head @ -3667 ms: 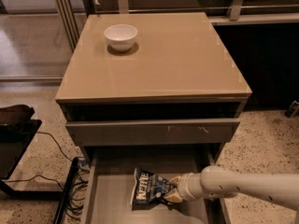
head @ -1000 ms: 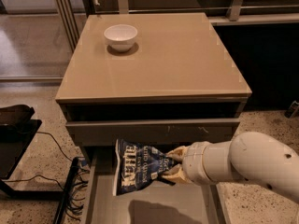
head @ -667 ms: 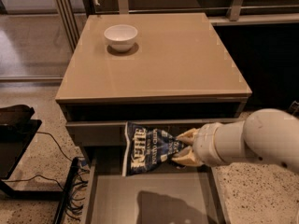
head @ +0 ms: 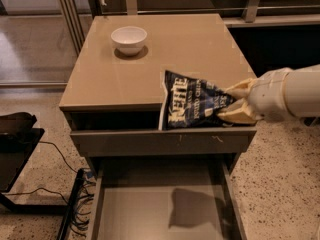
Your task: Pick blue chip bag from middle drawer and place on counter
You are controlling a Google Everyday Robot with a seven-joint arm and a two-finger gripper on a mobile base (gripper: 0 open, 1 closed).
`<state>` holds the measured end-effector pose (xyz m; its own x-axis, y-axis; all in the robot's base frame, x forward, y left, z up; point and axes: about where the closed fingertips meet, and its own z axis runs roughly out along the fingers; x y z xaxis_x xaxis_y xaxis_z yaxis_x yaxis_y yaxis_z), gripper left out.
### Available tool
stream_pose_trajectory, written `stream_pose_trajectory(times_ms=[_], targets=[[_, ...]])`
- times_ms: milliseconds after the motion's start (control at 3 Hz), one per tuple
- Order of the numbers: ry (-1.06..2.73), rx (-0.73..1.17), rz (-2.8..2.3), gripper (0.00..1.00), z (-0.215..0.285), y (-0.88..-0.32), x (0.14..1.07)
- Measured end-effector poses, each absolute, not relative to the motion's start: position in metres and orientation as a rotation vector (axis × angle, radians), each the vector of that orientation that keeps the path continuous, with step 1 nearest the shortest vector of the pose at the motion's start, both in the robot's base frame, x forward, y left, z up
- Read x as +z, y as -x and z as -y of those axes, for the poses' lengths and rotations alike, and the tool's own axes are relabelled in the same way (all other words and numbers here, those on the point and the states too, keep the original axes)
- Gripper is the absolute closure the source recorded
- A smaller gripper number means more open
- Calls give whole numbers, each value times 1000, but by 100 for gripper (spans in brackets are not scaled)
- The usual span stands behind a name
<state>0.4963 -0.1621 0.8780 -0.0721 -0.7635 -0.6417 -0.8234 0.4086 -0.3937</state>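
Note:
My gripper (head: 231,104) comes in from the right and is shut on the right end of the blue chip bag (head: 187,101), a dark navy bag with white "Kettle" lettering. The bag hangs in the air in front of the counter's (head: 120,79) front edge, above the open middle drawer (head: 145,209). The drawer floor is bare and carries the bag's shadow. My cream-coloured arm (head: 290,91) fills the right side.
A white bowl (head: 129,38) stands at the counter's back left. A closed drawer front (head: 125,143) with scratches sits above the open drawer. Cables and a dark stand (head: 20,149) lie on the speckled floor at left. A railing runs behind.
My gripper has lifted the chip bag out of the drawer and carried it up and to the right, from the drawer floor to counter-edge height.

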Motion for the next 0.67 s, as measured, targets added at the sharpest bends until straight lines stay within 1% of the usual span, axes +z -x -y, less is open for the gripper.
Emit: stream_pose_trajectory(times_ms=[333, 667], targets=[[1341, 56, -1804, 100, 167, -506, 907], [1343, 58, -1800, 100, 166, -506, 908]])
